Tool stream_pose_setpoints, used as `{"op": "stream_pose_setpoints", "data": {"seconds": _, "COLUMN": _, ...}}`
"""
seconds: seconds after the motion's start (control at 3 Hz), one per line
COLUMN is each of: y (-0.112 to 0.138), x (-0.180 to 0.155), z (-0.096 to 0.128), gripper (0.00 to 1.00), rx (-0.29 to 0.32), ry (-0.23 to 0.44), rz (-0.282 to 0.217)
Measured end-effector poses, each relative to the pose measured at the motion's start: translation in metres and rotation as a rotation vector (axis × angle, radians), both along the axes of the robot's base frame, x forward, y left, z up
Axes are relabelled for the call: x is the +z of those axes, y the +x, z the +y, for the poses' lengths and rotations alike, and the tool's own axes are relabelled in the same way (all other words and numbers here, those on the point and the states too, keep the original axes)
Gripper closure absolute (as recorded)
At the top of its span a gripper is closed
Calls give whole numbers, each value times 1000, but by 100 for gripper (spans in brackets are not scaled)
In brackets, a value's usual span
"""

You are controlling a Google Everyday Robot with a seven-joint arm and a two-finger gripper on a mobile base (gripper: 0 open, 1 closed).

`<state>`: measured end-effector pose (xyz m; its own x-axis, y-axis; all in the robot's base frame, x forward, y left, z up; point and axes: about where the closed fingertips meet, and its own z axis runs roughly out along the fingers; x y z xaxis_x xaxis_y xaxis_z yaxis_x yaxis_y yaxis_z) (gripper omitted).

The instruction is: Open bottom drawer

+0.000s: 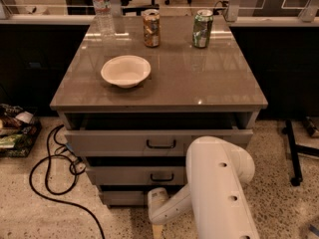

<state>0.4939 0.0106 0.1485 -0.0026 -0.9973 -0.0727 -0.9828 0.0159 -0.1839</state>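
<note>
The grey cabinet (159, 91) has three drawers. The bottom drawer (122, 197) is the lowest and narrowest front; only its left part shows, and its handle is hidden behind my arm. My white arm (219, 183) bends in from the lower right. My gripper (157, 227) hangs low in front of the bottom drawer, at the frame's lower edge and mostly cut off. The top drawer (114, 142) and the middle drawer (129, 175), each with a black bar handle, stand slightly out from the cabinet.
On the cabinet top are a white bowl (125, 70), a water bottle (101, 6) and two cans (151, 28) (202, 29). A black cable (47, 178) loops on the floor at left beside a bin of packets (15, 133). A black stand base (294, 153) is at right.
</note>
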Motion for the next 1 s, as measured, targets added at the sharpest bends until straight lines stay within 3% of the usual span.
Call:
{"op": "stream_pose_setpoints", "data": {"seconds": 0.33, "y": -1, "x": -1, "z": 0, "gripper": 15, "rx": 0, "ry": 0, "rz": 1}}
{"op": "stream_pose_setpoints", "data": {"seconds": 1.0, "y": -2, "x": -3, "z": -1, "gripper": 61, "rx": 0, "ry": -1, "rz": 4}}
